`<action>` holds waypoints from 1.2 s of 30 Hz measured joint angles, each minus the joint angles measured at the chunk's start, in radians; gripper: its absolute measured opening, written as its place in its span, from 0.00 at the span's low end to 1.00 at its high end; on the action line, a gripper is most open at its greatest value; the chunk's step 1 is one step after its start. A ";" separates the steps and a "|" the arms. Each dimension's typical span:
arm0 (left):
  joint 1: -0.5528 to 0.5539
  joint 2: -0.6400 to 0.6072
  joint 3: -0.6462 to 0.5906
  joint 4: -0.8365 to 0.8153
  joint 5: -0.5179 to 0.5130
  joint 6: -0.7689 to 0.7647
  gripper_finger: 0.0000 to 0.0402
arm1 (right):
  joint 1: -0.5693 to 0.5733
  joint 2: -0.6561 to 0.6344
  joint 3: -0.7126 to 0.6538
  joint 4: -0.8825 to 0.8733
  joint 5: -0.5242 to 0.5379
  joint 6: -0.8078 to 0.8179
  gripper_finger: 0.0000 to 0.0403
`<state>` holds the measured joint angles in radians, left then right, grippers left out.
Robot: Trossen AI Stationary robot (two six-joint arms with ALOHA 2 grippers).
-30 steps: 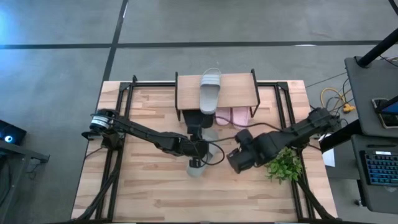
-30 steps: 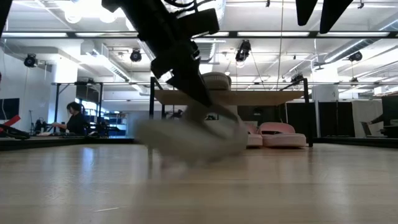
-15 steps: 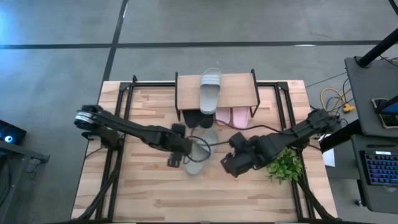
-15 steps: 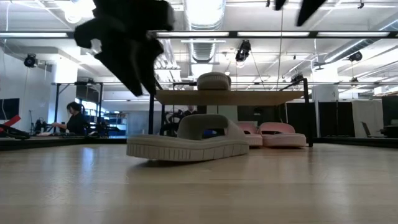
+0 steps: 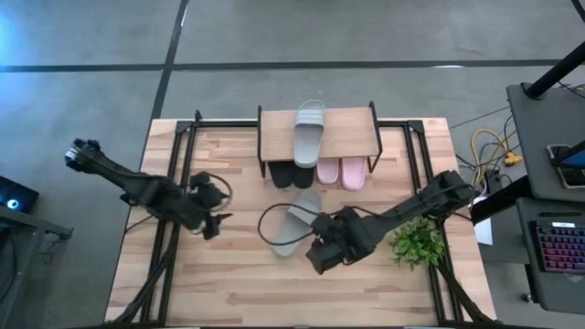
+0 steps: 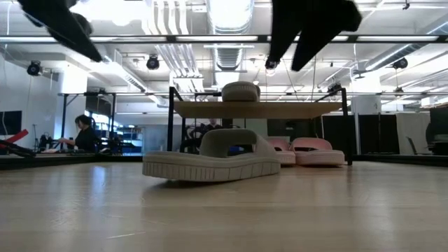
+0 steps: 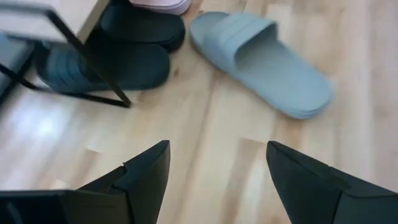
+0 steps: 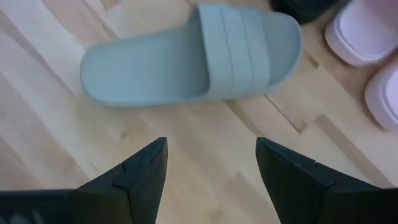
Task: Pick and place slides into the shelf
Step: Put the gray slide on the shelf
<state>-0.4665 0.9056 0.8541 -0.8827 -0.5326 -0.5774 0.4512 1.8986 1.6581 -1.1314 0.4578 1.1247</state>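
- One light grey slide flat on the table, just beside the right gripper and ahead of its fingertips; well apart from the left gripper.
- Second grey slide up on the plank top of the shelf, beyond both grippers.
- Two black slides and two pale pink slides tucked under the shelf, past the loose grey slide from the right gripper.
- Green plant sprig close behind the right gripper, beside its arm.
- Black cable looped by the loose grey slide.
- Right gripper spread wide, holding nothing, fingers clear of the slide.
- Left gripper likewise spread wide and empty, over bare table wood, fingers pointing toward the shelf's black leg and the black slides.
- Person far off in the room behind the table.
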 joint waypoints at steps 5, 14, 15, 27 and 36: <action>-0.050 -0.156 -0.070 0.001 0.000 -0.120 0.63 | -0.027 0.080 -0.001 0.068 0.041 -0.049 0.59; -0.051 -0.223 -0.079 0.000 0.000 -0.147 0.63 | -0.064 0.212 0.024 0.093 0.091 -0.022 0.59; -0.051 -0.219 -0.079 0.000 0.000 -0.146 0.63 | -0.064 0.214 0.026 0.093 0.106 -0.014 0.59; -0.051 -0.098 -0.080 -0.054 0.000 -0.137 0.63 | -0.091 0.216 0.024 0.148 0.215 -0.118 0.59; -0.051 -0.045 -0.080 -0.060 0.001 -0.113 0.63 | -0.154 0.267 0.024 0.268 0.195 -0.289 0.59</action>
<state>-0.5171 0.8608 0.7742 -0.9428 -0.5320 -0.6903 0.2970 2.1652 1.6820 -0.8630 0.6532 0.8361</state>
